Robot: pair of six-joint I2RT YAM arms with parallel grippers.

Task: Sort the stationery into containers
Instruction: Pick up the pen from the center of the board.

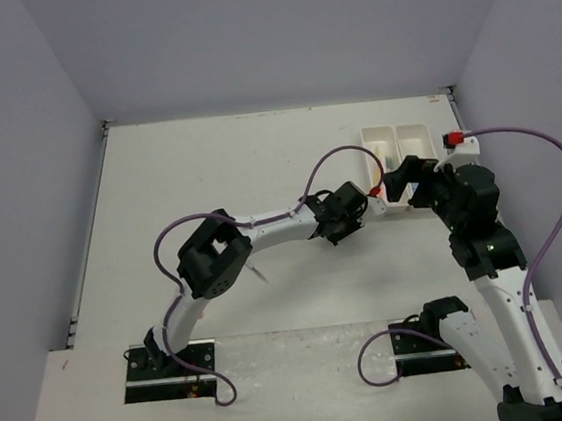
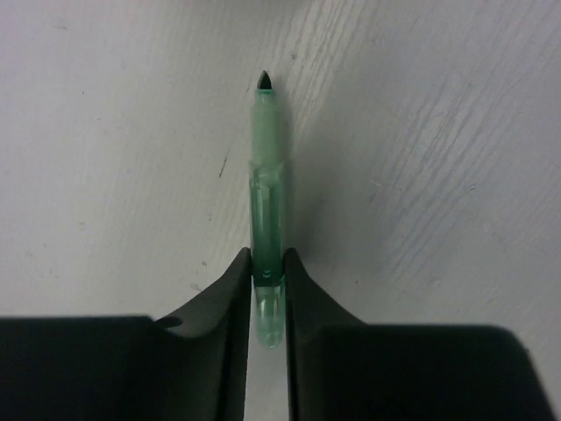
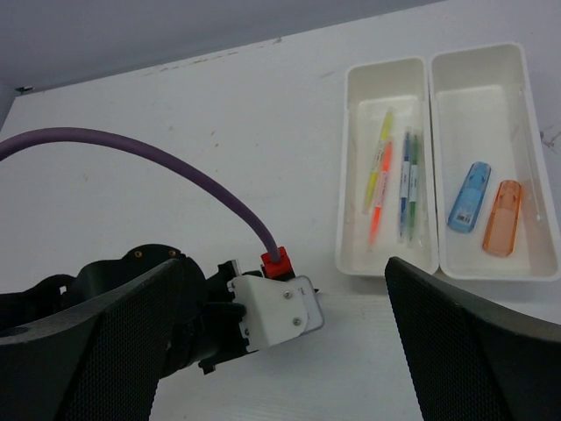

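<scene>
A translucent green pen (image 2: 266, 206) lies on the white table, dark tip pointing away, and my left gripper (image 2: 267, 260) is shut on its rear end. From above, the left gripper (image 1: 341, 226) sits just left of the two white containers. The left container (image 3: 344, 175) holds thin yellow (image 3: 379, 162), orange (image 3: 379, 200), blue (image 3: 405, 184) and green (image 3: 415, 180) pens. In the right container (image 3: 478, 53) lie a stubby blue marker (image 3: 470, 196) and an orange one (image 3: 502, 217). My right gripper (image 3: 280, 351) is open, hovering near the containers' front ends above the left wrist.
The left arm's white camera housing (image 3: 272, 311) with its red plug and purple cable (image 3: 131, 145) lies under the right gripper. Grey walls enclose the table (image 1: 206, 168) on three sides. The containers (image 1: 397, 148) stand at the back right.
</scene>
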